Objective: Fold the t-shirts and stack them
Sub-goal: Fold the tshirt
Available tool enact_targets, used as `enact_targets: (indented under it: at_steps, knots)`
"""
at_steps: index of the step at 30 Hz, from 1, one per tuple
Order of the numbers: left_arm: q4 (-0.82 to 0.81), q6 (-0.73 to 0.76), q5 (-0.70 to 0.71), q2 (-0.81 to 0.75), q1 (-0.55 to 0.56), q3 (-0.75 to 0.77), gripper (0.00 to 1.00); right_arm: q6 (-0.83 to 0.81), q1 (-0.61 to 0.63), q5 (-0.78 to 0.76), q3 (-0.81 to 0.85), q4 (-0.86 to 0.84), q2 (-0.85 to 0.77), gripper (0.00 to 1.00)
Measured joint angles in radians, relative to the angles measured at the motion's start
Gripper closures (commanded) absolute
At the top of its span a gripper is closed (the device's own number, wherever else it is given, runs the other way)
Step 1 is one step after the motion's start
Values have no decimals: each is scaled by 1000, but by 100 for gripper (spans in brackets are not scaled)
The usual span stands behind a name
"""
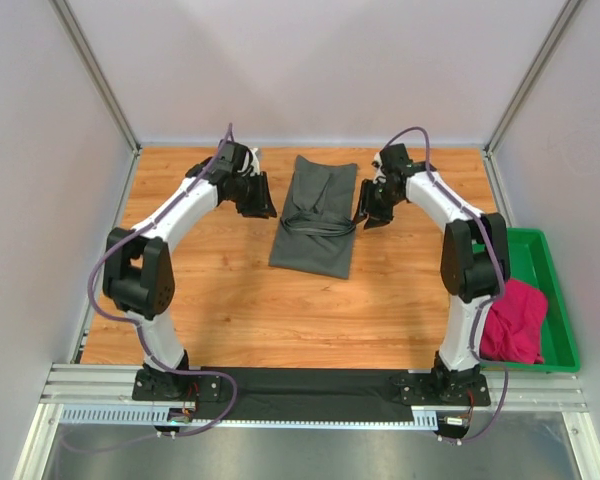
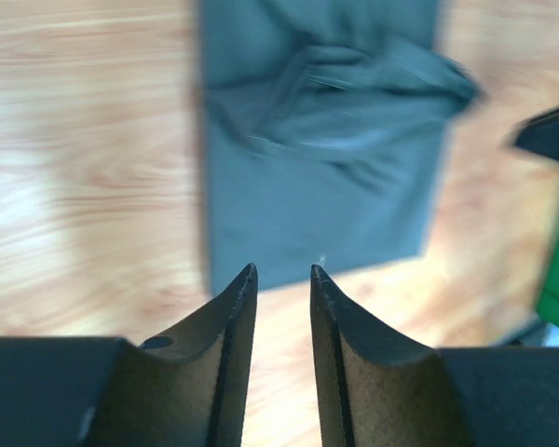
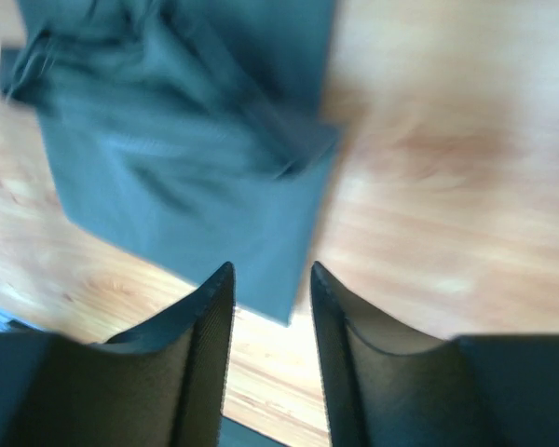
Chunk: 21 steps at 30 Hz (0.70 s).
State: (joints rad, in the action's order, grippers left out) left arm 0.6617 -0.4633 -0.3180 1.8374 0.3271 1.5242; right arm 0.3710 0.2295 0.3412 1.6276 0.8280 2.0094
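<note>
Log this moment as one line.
grey t-shirt: folded, on table | pink t-shirt: in green tray | left end effector: open | right end effector: open

On the wooden table (image 1: 210, 300) lies the folded charcoal grey t-shirt (image 1: 315, 215) — flat, toward its far middle.

- T-shirts: two in all, one grey t-shirt (image 1: 315, 215) and one pink t-shirt (image 1: 513, 320).
- Trays: one green tray (image 1: 536, 258).
- Robot arms: two, the left arm (image 1: 178, 212) and the right arm (image 1: 440, 205).
- Grippers: two, the left gripper (image 1: 262, 205) and the right gripper (image 1: 372, 215), with two fingers each.
- Tables: one wooden table (image 1: 230, 300).
</note>
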Motion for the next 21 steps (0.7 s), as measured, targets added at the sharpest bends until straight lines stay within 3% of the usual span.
enact_targets:
  at_steps: [4, 9, 14, 21]
  knots:
    - [-126, -13, -75, -45, 74, -82, 69, 56, 167, -100, -136, -73, -117, 64]
    - [-207, -34, -104, 93, 148, -115, 69, 95, 326, -240, -148, -177, -58, 63]
    - [-209, -53, -81, 183, 141, -110, 78, 128, 330, -349, -98, -195, 51, 61]
    - [-271, -101, 7, 76, 130, -201, 76, 138, 314, -451, 64, -183, 169, 56]
